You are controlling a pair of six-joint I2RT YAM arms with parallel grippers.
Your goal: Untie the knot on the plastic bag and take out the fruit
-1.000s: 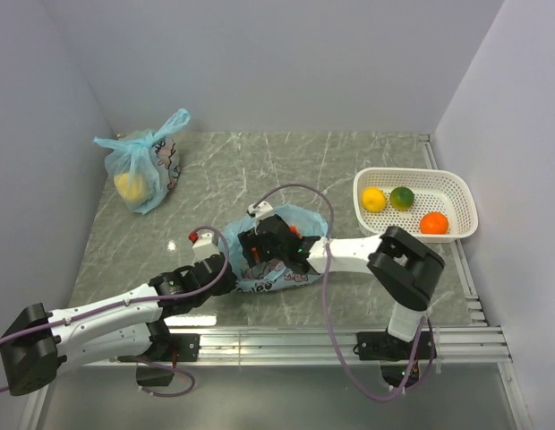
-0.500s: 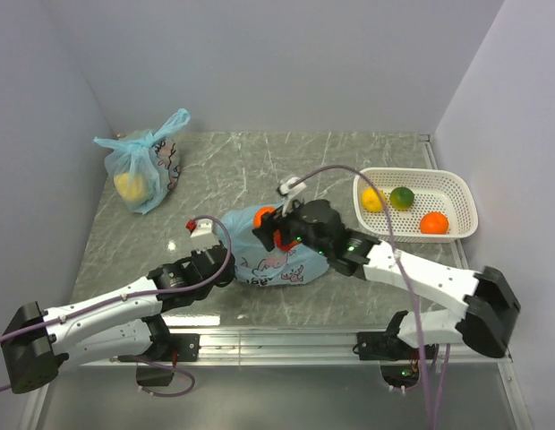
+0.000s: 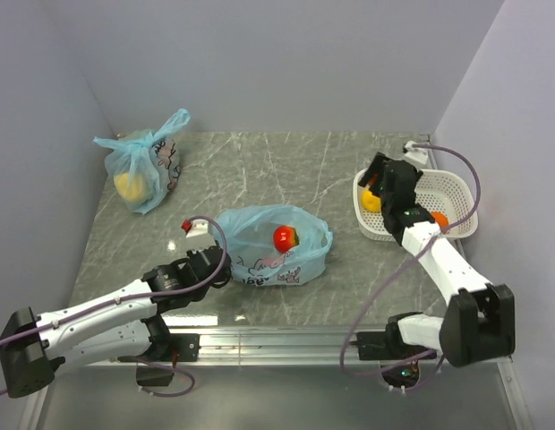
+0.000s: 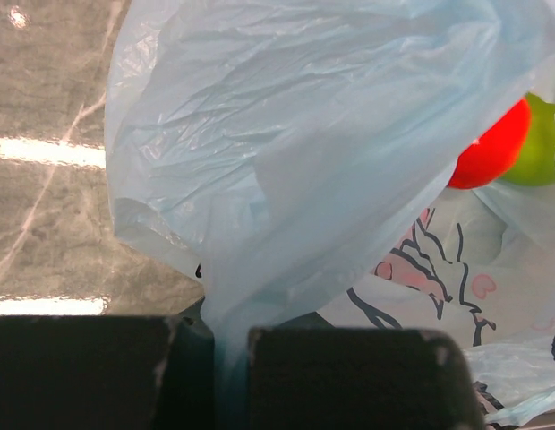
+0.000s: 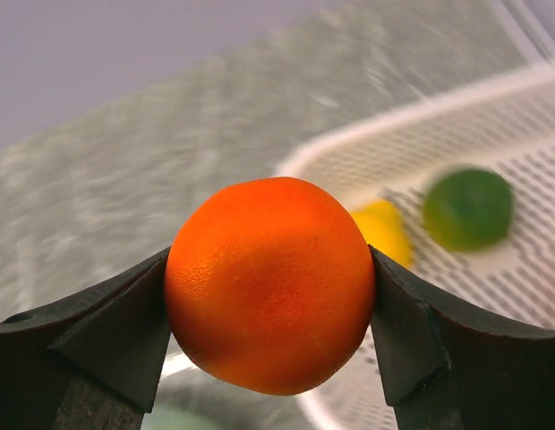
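The light-blue plastic bag (image 3: 260,246) lies open at the table's middle, and no knot shows on it. A red fruit (image 3: 284,237) sits at its mouth. In the left wrist view the red fruit (image 4: 492,152) and its green end (image 4: 539,143) lie behind the film (image 4: 295,161). My left gripper (image 3: 215,265) is shut on a bunch of the bag's film (image 4: 228,376). My right gripper (image 3: 381,186) is shut on an orange fruit (image 5: 270,282) and holds it over the left rim of the white basket (image 3: 461,186). A yellow fruit (image 5: 385,228) and a green fruit (image 5: 467,208) lie in the basket.
Another orange fruit (image 3: 439,219) lies in the basket behind my right arm. A second, tied blue bag (image 3: 145,166) with a yellow lump stands at the far left corner. Walls close the table on the left, back and right.
My right arm has lifted the orange fruit out of the bag and swung right to the basket. The bag has slumped open, showing the red fruit. The left gripper kept its hold.
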